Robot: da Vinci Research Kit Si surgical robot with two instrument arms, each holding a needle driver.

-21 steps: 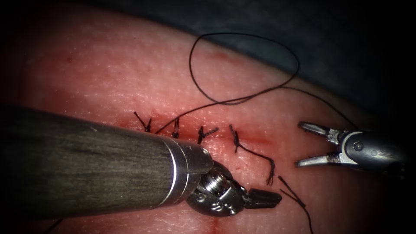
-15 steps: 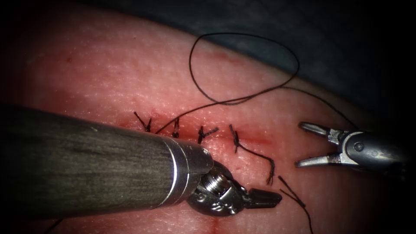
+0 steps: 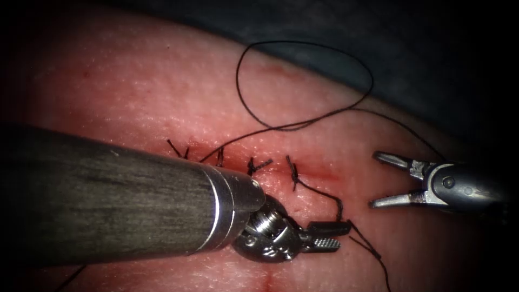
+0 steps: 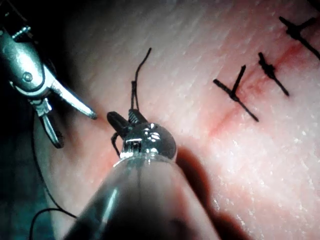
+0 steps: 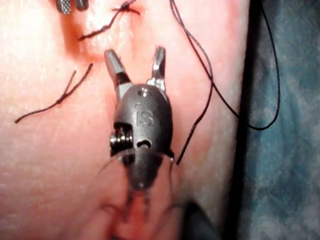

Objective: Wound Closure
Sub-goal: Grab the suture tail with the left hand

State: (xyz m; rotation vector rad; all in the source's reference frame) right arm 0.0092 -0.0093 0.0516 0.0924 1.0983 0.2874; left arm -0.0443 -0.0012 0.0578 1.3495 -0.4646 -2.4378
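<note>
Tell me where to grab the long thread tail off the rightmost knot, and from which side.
Take the long tail near its free end, below the rightmost knot, where it lies loose on the tissue, clear of the other stitches. Come from the left: the left hand sits open right beside that end, holding nothing. The right hand is open and empty too.

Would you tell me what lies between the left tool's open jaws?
Nothing; the left tool has its jaws open beside the long thread tail from the rightmost knot; whether they touch it is hidden.
</note>
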